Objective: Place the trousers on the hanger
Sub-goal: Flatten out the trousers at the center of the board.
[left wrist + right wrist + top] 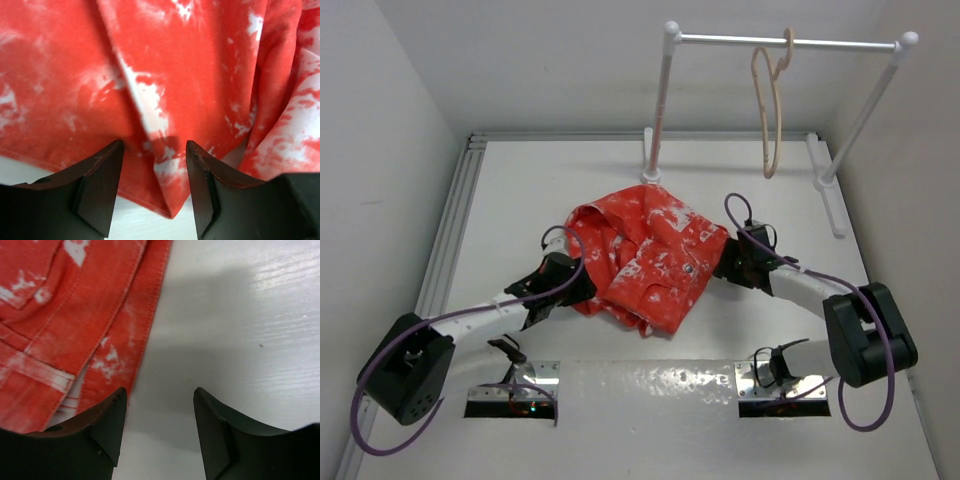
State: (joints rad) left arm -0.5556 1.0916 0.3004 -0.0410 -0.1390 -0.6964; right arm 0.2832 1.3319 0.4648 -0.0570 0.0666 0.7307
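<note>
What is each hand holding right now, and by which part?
Nothing. The left hand and the right hand are both open at the edges of the trousers, which lie crumpled on the table.

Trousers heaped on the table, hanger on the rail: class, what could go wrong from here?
The trousers lie crumpled; the open left jaws straddle a fold, so they may pinch several layers.
The open right jaws sit mostly over bare table beside the fabric edge, so closing could miss the cloth.
The hanger hangs only by its hook on the rail; a push might swing it off.
</note>
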